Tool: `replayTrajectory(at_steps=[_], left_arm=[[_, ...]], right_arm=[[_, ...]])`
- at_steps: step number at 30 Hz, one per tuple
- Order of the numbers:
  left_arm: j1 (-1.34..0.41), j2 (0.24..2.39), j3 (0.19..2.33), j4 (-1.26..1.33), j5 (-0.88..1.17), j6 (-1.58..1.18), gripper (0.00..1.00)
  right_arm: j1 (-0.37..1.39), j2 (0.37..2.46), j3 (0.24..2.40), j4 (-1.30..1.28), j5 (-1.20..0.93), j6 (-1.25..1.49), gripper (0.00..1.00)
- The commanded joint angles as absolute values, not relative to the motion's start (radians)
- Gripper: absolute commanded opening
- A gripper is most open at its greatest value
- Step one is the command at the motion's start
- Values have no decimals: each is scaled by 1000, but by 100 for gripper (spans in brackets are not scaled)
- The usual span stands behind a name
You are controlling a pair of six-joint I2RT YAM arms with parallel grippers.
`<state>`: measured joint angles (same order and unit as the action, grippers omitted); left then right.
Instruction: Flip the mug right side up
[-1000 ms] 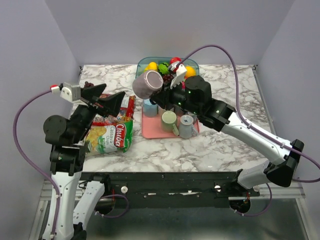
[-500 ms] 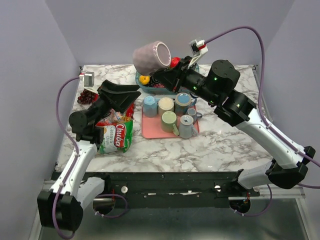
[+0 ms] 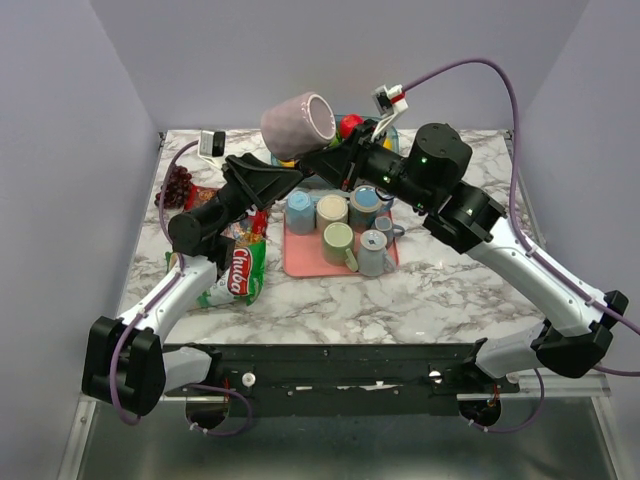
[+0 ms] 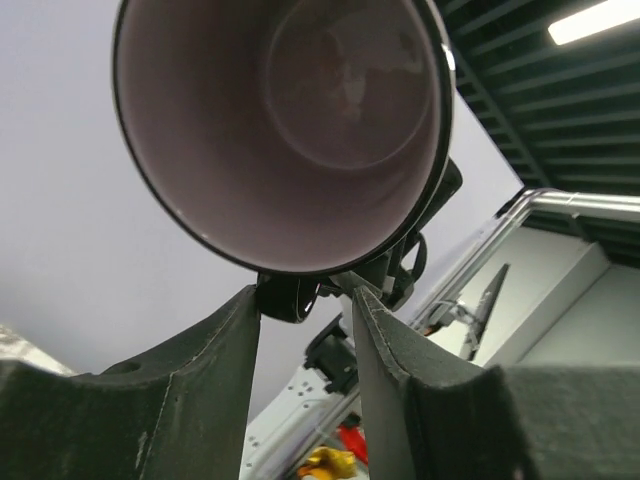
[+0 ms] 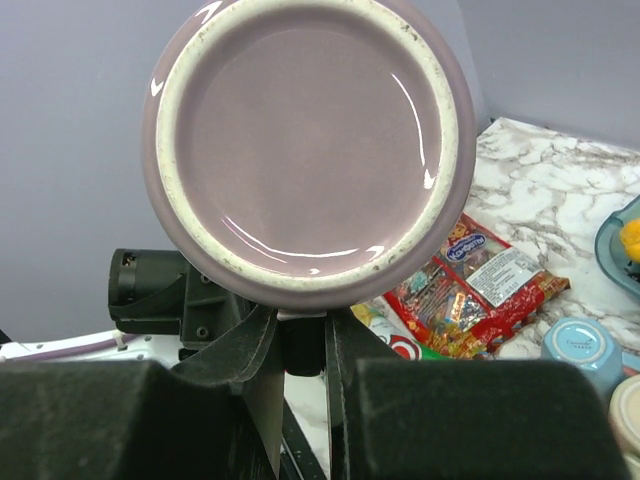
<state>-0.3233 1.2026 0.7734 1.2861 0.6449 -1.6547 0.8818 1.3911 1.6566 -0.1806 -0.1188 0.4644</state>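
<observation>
Twisting by its handle in the clamped right gripper (image 5: pixel 302 345), the purple mug (image 3: pixel 295 122) could drop onto the cups (image 3: pixel 338 240) at 6 o'clock before the half-open left gripper (image 4: pixel 305 298) closes.

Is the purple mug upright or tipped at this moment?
Tipped, roughly on its side: the right gripper holds the purple mug in the air, base toward its own wrist camera, mouth toward the left gripper.

Top cam is looking down from 6 o'clock over whole surface (image 3: pixel 450 290). L wrist cam is peering up into mug (image 4: pixel 300 110) mouth, v. close. R wrist cam is facing its base, aiming approx. 10 o'clock. All 3 are sharing it.
</observation>
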Motion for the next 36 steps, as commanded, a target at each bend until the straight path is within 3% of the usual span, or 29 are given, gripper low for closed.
replayTrajectory(at_steps=[1,15,19,24,27,32,36], left_arm=[[-333,1186,818,1378,604,-1635,49],[-354,1164,830,1247,598,-1506,42],[-357,1163,827,1238,597,-1490,35],[-360,1160,827,1230,607,-1460,17],[-360,1160,827,1210,601,-1451,18],[-371,1169,839,1197,594,-1448,36],[-383,1181,847,1186,588,-1431,34]], right_arm=[[876,1353,1643,-77,-146,483,1],[868,1365,1621,-72,-205,592,1],[864,1362,1612,-74,-224,620,1],[854,1358,1612,-80,-258,649,1],[854,1362,1614,-81,-282,647,1],[854,1373,1595,-63,-330,627,1],[854,1376,1575,-38,-362,641,1]])
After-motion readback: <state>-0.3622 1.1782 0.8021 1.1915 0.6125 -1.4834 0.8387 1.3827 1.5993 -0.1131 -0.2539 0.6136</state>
